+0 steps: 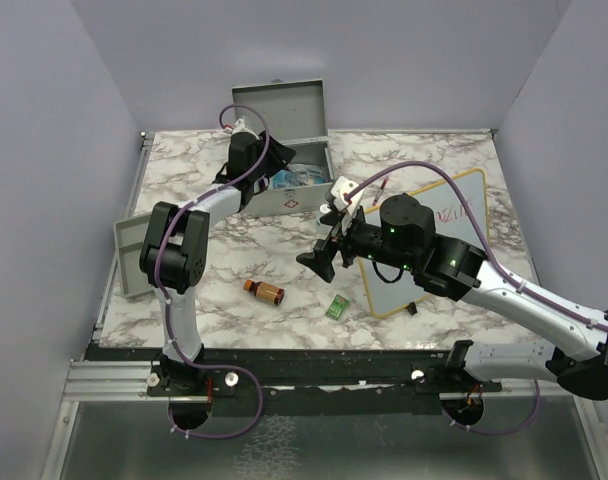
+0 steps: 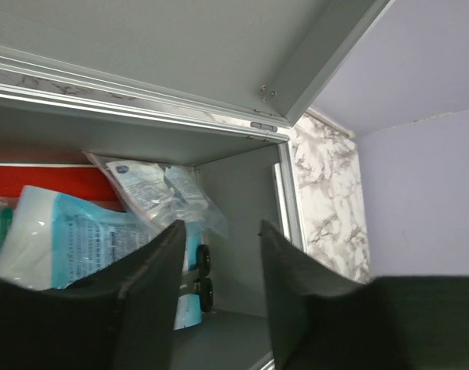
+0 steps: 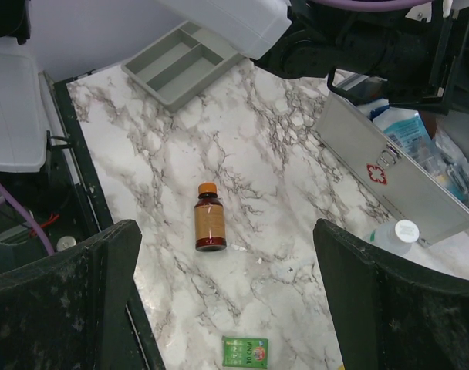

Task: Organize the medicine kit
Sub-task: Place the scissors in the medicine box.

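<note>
Right, the medicine kit (image 1: 294, 198) sits at 12 o'clock on the worktop (image 1: 284, 330), its lid (image 1: 279, 105) standing open against the back wall. The left hand (image 2: 221, 239) is above the open box, fingers spread with nothing between them, hovering just above a clear packet (image 2: 153, 189) and a blue-printed pack (image 2: 72, 239).

The right hand (image 1: 316, 262) hangs over the middle of the worktop, also spread wide and empty, with the brown bottle (image 3: 210, 220) lying on its side below it, toward 7 o'clock from the kit. A green sachet (image 1: 336, 307) lies near it, at 3 o'clock from the bottle.

Here's where it could go wrong. That bottle is round and lying down, so if one finger touches it before the other, I'd expect it to roll out of the grasp. In the box, the loose plastic could snag on a finger and be dragged out when the left arm lifts. A knock from that arm could also bring the upright lid down. And both arms converge on the kit's front, so a drop-off with the left hand over the box risks a collision.
</note>
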Robot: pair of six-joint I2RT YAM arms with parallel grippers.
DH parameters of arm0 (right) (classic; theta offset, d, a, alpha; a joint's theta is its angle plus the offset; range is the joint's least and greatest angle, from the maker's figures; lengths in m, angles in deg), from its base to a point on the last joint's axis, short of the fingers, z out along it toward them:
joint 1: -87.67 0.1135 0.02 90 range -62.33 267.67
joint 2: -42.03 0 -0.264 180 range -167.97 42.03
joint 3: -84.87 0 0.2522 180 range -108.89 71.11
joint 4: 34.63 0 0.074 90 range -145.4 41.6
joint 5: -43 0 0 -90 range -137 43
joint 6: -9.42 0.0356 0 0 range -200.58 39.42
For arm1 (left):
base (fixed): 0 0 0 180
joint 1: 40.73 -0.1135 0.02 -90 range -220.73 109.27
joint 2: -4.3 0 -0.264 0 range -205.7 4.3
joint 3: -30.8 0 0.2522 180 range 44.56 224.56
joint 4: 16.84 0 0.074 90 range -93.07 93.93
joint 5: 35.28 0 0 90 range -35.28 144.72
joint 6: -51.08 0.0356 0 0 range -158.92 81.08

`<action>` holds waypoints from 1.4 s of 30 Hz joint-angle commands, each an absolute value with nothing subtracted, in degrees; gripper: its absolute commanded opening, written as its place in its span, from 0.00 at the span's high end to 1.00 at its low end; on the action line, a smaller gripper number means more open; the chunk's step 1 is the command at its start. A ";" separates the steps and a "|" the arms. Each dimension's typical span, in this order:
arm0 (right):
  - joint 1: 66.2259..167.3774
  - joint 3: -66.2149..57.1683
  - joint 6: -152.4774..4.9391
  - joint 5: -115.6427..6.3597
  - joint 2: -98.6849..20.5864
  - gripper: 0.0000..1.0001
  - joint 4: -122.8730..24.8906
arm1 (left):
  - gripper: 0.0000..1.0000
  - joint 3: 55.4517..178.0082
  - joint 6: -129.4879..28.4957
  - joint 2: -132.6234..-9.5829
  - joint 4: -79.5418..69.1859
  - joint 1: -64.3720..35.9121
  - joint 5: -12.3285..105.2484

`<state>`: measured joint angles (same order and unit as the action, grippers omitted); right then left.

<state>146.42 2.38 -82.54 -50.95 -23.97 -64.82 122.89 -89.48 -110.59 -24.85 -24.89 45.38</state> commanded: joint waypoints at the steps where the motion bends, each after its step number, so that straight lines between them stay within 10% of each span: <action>1: 146.12 1.39 -81.85 -49.97 -24.07 0.00 -64.98 | 0.48 124.82 -85.90 -109.25 -20.08 -24.92 46.05; 19: 146.12 2.91 -69.64 -46.37 -24.21 0.00 -61.92 | 0.38 125.67 -61.05 -94.77 13.34 -25.29 59.30; 42: 146.12 2.22 -61.05 -34.73 -17.79 0.00 -67.64 | 0.46 97.76 -61.88 -78.14 15.97 -46.97 71.56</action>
<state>146.42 1.42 -61.54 -35.78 -18.00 -69.28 99.26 -61.07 -77.56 16.98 -45.66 69.18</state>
